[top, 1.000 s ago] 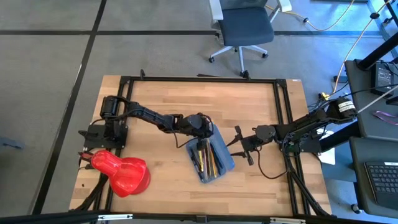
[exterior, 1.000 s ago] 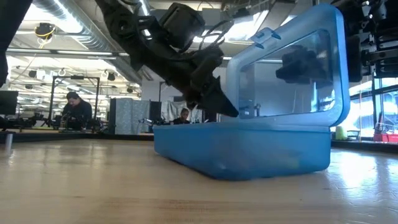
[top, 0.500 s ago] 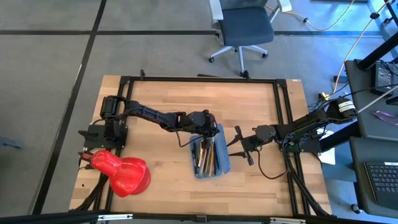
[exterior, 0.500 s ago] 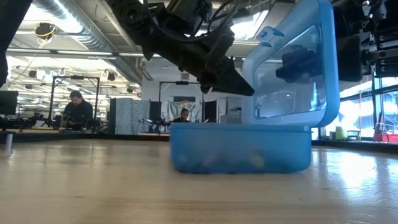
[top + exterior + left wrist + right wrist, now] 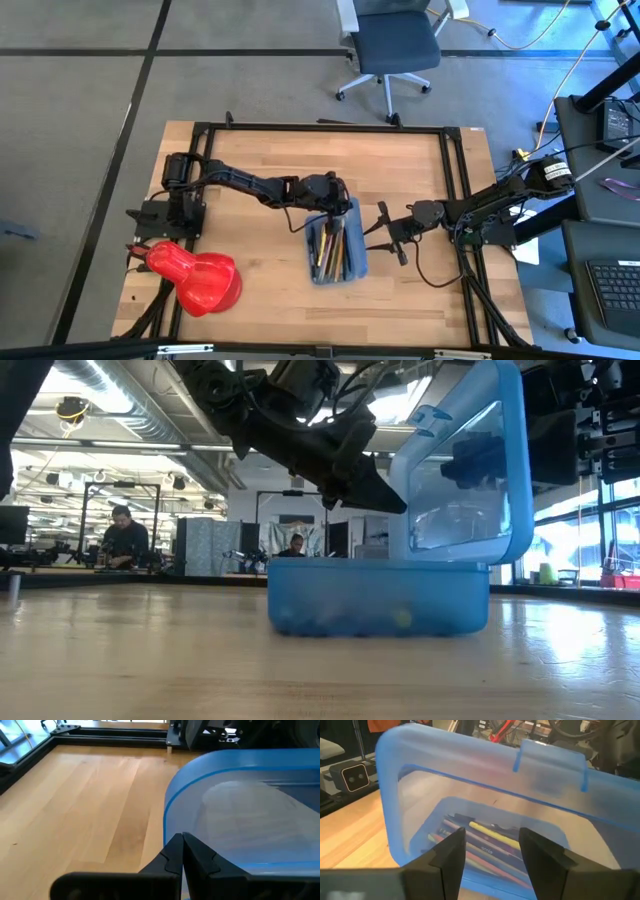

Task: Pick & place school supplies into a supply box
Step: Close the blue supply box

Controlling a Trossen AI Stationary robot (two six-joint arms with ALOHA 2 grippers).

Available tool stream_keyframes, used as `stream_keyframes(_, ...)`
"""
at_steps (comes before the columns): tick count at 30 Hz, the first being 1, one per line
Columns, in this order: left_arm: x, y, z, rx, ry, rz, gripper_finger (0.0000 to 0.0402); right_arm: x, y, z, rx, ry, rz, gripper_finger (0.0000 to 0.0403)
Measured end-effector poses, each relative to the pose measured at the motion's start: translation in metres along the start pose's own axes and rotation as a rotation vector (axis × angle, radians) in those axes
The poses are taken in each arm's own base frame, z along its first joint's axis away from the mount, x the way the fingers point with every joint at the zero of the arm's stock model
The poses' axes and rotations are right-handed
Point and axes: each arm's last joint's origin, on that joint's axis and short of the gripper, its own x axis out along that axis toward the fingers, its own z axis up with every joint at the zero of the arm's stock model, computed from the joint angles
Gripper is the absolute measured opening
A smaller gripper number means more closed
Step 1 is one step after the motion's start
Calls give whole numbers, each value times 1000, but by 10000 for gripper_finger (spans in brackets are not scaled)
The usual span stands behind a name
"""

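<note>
The translucent blue supply box [image 5: 350, 272] lies mid-table with its length running near to far. Its lid [image 5: 462, 480] stands upright along the right side. Several pens and pencils [image 5: 330, 250] lie inside and show through the lid [image 5: 485, 837]. My left gripper [image 5: 337, 204] is shut. It reaches in from the left over the box's far end, its tips [image 5: 398, 506] up against the lid's inner face [image 5: 240, 815]. My right gripper [image 5: 383, 228] is open and waits just right of the lid, clear of it, with nothing between its fingers [image 5: 447, 855]. My left gripper's shut fingertips [image 5: 182, 838] slant down from the table's left toward the lid's inner face near its far end. I cannot tell whether they touch the lid.
A glossy red blob-shaped object [image 5: 195, 278] sits at the table's near left corner beside the left arm's base. A black frame rail [image 5: 320, 128] runs round the table. Bare wood [image 5: 400, 165] lies far of the box and near of it.
The box has turned on the table. Its near end has swung toward the left edge, and it now lies almost straight near to far, lid still upright. My left gripper, still shut, has risen and gone a little toward the right edge.
</note>
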Motion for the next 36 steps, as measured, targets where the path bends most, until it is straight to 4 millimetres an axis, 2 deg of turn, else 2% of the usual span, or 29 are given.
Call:
stream_keyframes(23, 0, 16, 8, 8, -82, 34, 2, 0, 0, 0, 0, 0, -1, 189)
stream_keyframes(36, 0, 16, 10, 34, -100, 35, 3, 0, 0, 0, 1, 0, 0, 189)
